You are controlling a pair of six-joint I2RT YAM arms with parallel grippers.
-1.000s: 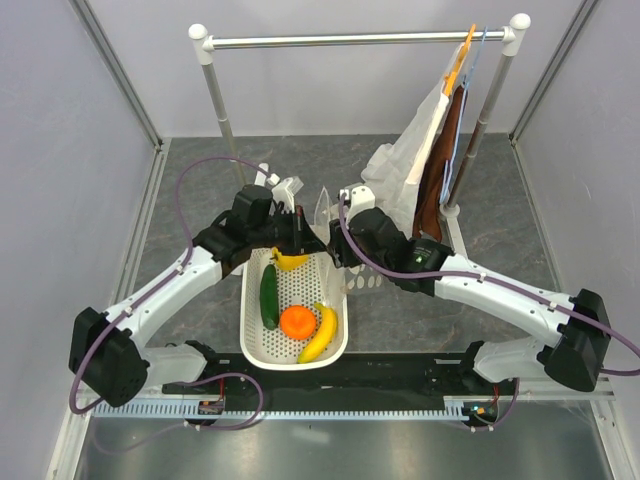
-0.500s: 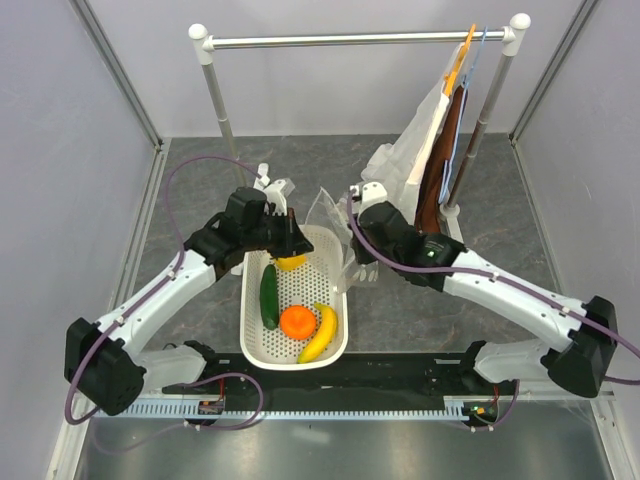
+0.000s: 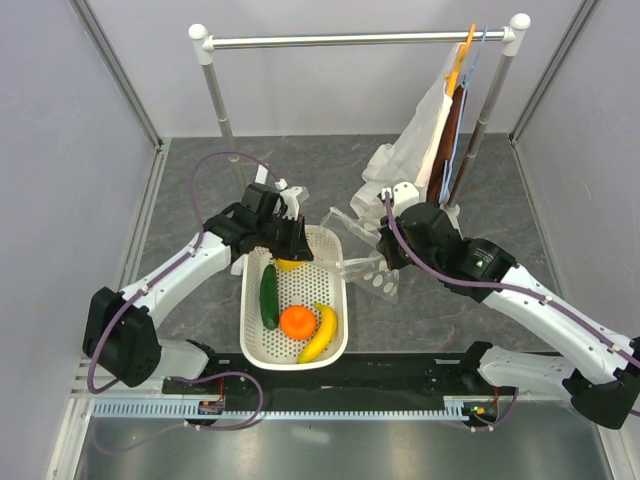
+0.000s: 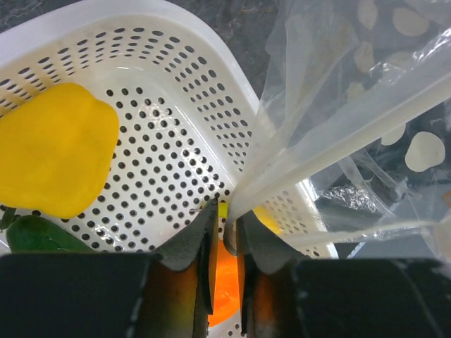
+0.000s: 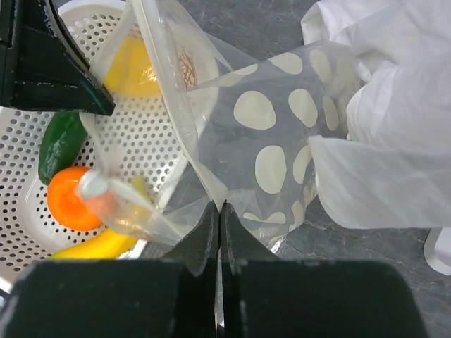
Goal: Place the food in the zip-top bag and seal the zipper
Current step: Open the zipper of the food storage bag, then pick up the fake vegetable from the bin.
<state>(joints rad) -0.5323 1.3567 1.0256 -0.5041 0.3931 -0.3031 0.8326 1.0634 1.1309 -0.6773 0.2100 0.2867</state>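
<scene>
Left wrist view: left gripper [image 4: 224, 243] slightly open and opening on the clear dotted plastic zip-top bag [image 4: 317, 70], right at its narrow press-seal zipper strip [image 4: 338, 130], which runs off to the upper right of frame. Below, a white perforated plastic basket [image 4: 176, 42] holds the yellow bell pepper [image 4: 53, 148] at left, dark green cucumber [image 4: 35, 236] lower left, and round orange [image 4: 224, 292] showing between the fingers. Right wrist view: right gripper [image 5: 219, 215] clamped on another bag edge; yellow banana [image 5: 99, 245] in the basket lower left, plain white cloth [image 5: 402, 91] upper right. Top view: bag stretched between both grippers over the basket's upper right rim.
</scene>
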